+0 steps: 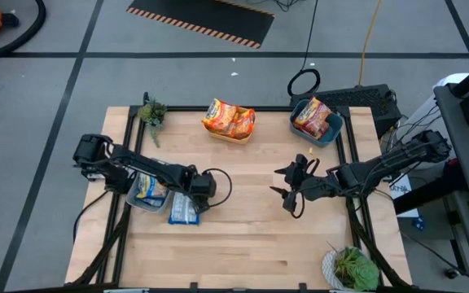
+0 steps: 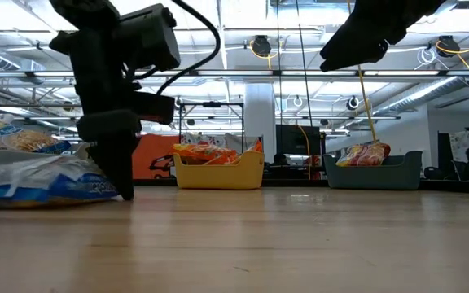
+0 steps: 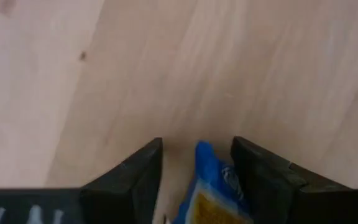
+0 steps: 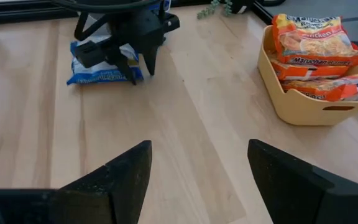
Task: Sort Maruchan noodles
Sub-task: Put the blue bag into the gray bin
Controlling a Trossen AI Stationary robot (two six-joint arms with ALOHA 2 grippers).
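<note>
A blue-and-white Maruchan noodles packet (image 1: 182, 210) lies flat on the wooden table just right of the grey bin (image 1: 133, 198), which holds blue-and-yellow packets (image 1: 148, 189). My left gripper (image 3: 197, 148) points down at the loose packet's end, fingertips near the table. Its fingers are open, with the packet's blue corner (image 3: 205, 163) between them. Orange packets fill the yellow bin (image 1: 229, 136), and a red-orange packet (image 1: 312, 115) lies in the teal bin (image 1: 333, 131). My right gripper (image 1: 283, 184) hovers open and empty above the table's right half. My left gripper comes from above, one finger on each side of the packet's corner (image 3: 211, 180). The corner lies close to one finger (image 3: 253, 168), with a gap to the other. Whether any finger touches the packet, I cannot tell. The packet lies flat on the table.
A small green plant (image 1: 152, 113) stands at the far left corner and a potted plant (image 1: 353, 267) at the near right corner. Bare wood (image 1: 251, 236) stretches across the table's middle and near side. A cable loop (image 1: 304, 81) lies beyond the far edge.
</note>
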